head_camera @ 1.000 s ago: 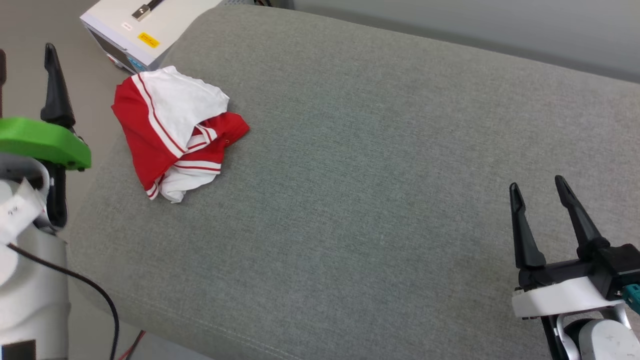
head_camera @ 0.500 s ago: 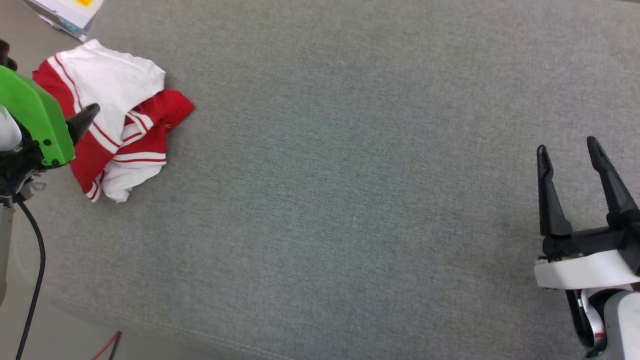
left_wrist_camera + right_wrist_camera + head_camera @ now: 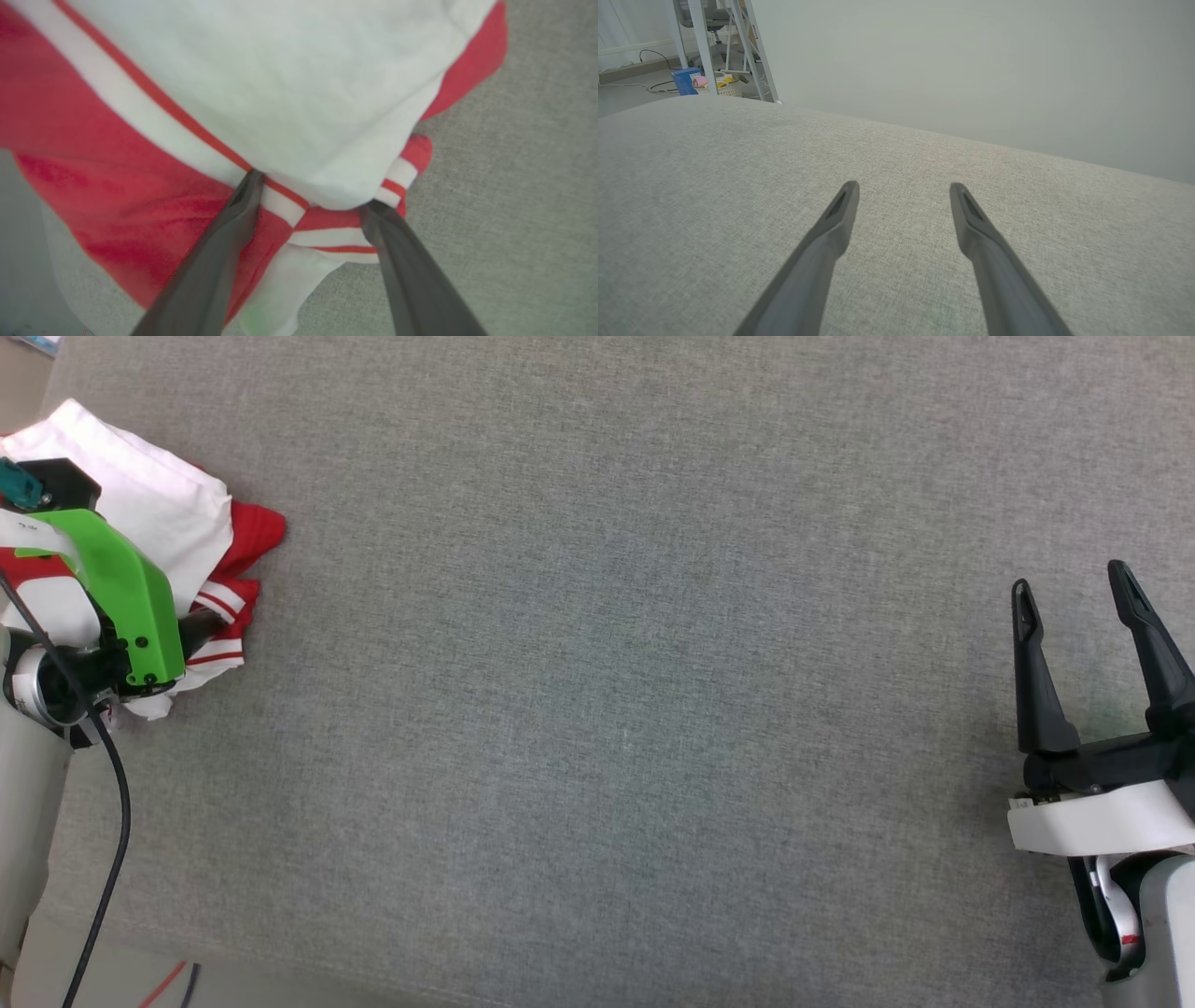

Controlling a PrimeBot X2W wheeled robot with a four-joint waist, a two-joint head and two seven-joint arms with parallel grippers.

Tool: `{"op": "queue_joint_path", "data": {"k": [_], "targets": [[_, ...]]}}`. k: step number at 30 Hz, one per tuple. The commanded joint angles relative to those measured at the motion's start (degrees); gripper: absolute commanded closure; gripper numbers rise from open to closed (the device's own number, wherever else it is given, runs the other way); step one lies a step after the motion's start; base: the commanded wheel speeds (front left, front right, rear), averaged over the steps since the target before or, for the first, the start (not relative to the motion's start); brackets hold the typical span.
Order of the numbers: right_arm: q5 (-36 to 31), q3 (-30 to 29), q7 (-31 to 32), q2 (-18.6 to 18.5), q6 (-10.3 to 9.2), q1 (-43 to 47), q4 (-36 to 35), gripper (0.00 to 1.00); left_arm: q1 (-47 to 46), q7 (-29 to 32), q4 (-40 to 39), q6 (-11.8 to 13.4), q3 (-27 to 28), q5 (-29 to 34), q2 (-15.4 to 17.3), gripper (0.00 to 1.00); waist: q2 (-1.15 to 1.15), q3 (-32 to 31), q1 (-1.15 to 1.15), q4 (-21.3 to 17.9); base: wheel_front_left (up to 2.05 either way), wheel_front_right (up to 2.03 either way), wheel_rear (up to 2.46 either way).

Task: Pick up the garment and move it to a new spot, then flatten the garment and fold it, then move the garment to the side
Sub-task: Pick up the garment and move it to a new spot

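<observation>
Jersey T-shirt (image 3: 280, 93), red and white, lies crumpled at the left edge of the grey cushion (image 3: 607, 663), the left gripper (image 3: 310, 191) spread wide right over its folds, apparently to pinch it, while the right gripper (image 3: 1072, 581) hovers open, well apart.

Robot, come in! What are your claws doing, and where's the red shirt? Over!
Left claw open, tips at the crumpled shirt at the left end of the cushion, not gripping yet. Right claw open, empty, off to the right. Nothing in the way.
</observation>
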Motion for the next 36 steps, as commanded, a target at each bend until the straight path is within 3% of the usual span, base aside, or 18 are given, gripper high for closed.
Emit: {"op": "queue_joint_path", "data": {"k": [1,2,3,4,12,18,22,23,28,36], "targets": [[0.6,-0.3,-0.3,0.0,0.21,-0.5,0.3,0.00,2.0,0.3,2.3,-0.2,-2.4,0.5,-2.6,0.00,-0.01,0.0,0.00,-0.2,0.00,0.00,0.00],[0.6,-0.4,-0.3,0.1,0.21,-0.4,0.4,0.00,2.0,0.0,2.6,-0.2,-2.8,0.3,-2.8,0.00,-0.01,-0.2,0.00,-0.2,0.00,0.00,0.00],[0.6,-0.4,-0.3,0.2,0.21,-0.2,0.6,0.00,1.8,-0.5,3.0,-0.2,-3.5,0.3,-2.8,0.76,-0.01,-0.6,0.00,-0.1,0.00,0.00,0.00],[0.6,-0.4,-0.3,0.3,0.21,0.0,0.7,0.00,1.7,-0.9,3.1,-0.2,-4.2,0.5,-2.5,1.00,-0.01,-0.9,0.00,-0.1,0.00,0.00,0.00],[1.4,-0.6,-0.3,2.3,0.21,0.8,1.6,0.00,-2.2,-9.1,-0.2,-0.2,-6.0,1.8,2.6,1.00,-0.01,-6.9,0.00,-0.7,0.00,0.00,0.00],[1.8,-1.3,-0.3,4.2,0.21,2.3,2.1,0.00,-5.5,-13.7,-8.9,-0.2,-8.8,3.2,6.0,1.00,-0.01,-11.4,0.00,-2.2,0.00,0.00,0.00],[2.1,-1.7,-0.3,5.4,0.21,3.1,2.3,0.00,-7.4,-15.6,-15.6,-0.2,-11.9,4.9,6.3,1.00,-0.01,-13.6,0.00,-4.2,0.00,0.00,0.00],[2.3,-1.9,-0.3,6.0,0.21,3.3,2.3,0.00,-8.4,-16.6,-19.7,-0.2,-14.1,6.3,5.1,1.00,-0.01,-14.4,0.00,-6.0,0.00,0.00,0.00],[2.6,-1.9,-0.3,6.7,0.21,3.1,2.1,0.00,-10.1,-18.1,-24.3,-0.2,-18.4,9.2,0.8,1.00,-0.01,-14.2,0.00,-9.9,0.00,0.00,0.00],[4.3,-2.8,-0.3,6.9,0.21,1.8,2.0,0.00,-13.3,-21.4,-23.5,-0.2,-29.2,12.4,-10.7,1.00,-0.01,-11.5,0.00,-16.4,0.00,0.00,0.00]]}}
